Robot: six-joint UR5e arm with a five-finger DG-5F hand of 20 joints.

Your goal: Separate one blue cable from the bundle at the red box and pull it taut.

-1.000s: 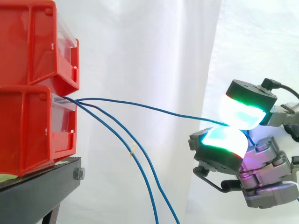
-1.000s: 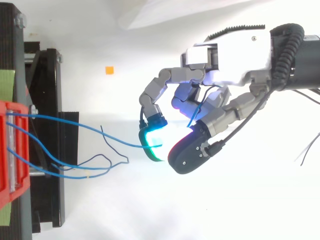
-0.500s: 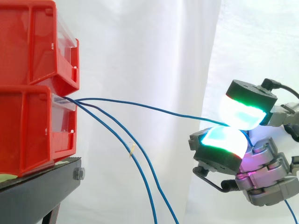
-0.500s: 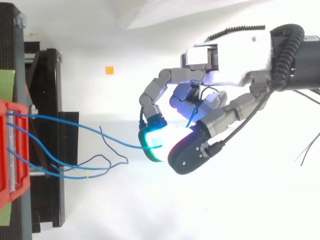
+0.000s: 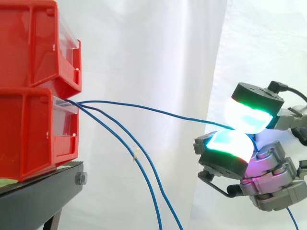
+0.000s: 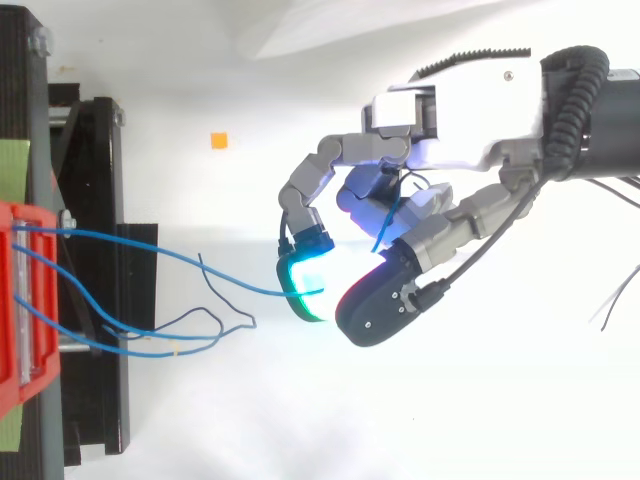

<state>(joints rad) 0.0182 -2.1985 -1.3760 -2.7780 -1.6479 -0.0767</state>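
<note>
In the side view, at far left, I saw two red bins stacked: the upper bin (image 5: 33,43) sat on the lower bin (image 5: 29,134). The lower one rested on the black stand (image 5: 38,191), w/ its front near the stand's right edge. Thin blue cables came out at the clear front lip of the lower bin. Two slack cables (image 5: 144,177) drooped down and right, past the stand's edge, and one carried a small pale tag (image 5: 136,153). The separated blue cable (image 5: 158,111) ran apart from those two. It went approx. level in a shallow curve, not dead straight, across the white curtain (image 5: 158,48) to the hand (image 5: 271,184) at right. There, two glowing pads (image 5: 249,115), white w/ green edges, were pressed together and pinched the cable. The other fingers were curled in behind, lit magenta. In the top view the same cable left the bin at the left edge and bent gently to the pinch. A small orange square (image 6: 218,140) lay on the white floor, well apart from the cables.
</note>
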